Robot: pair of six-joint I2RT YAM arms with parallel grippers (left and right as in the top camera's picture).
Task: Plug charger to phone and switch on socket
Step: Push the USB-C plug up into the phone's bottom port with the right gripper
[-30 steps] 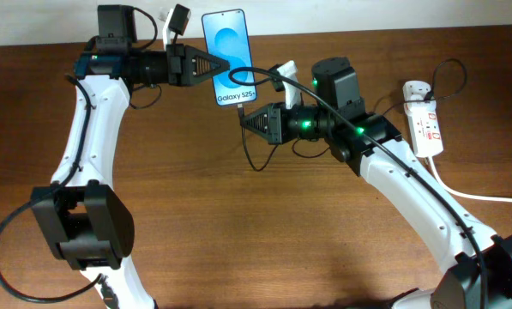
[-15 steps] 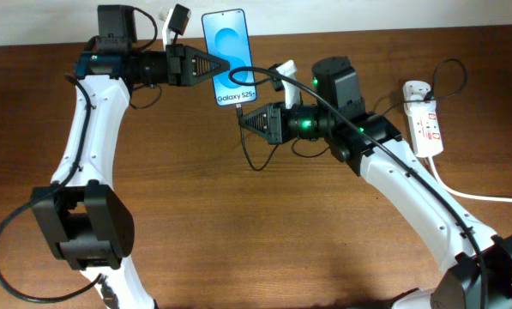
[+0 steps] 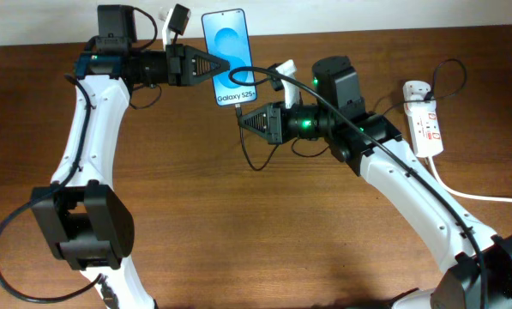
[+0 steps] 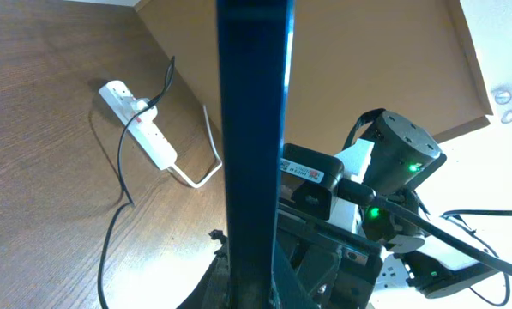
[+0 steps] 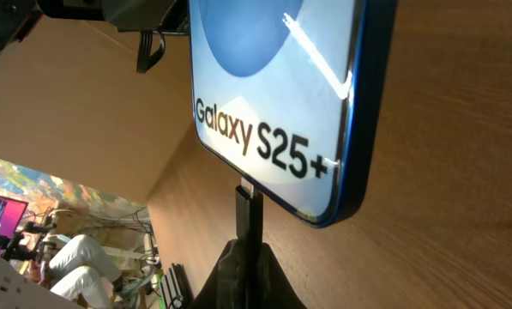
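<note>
Where charger (image 5: 249, 213) touches phone (image 5: 277, 103), right pincer (image 5: 249, 262) clamps charger.

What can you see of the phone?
The phone is a slim slab with dark blue edges and a lit blue screen showing a darker circle and Galaxy S25+ near its lower end. The left gripper clamps it from one long side, screen toward the overhead camera. The black charger tip, pinched by the right gripper, meets its bottom edge; whether it is fully seated cannot be told.
</note>
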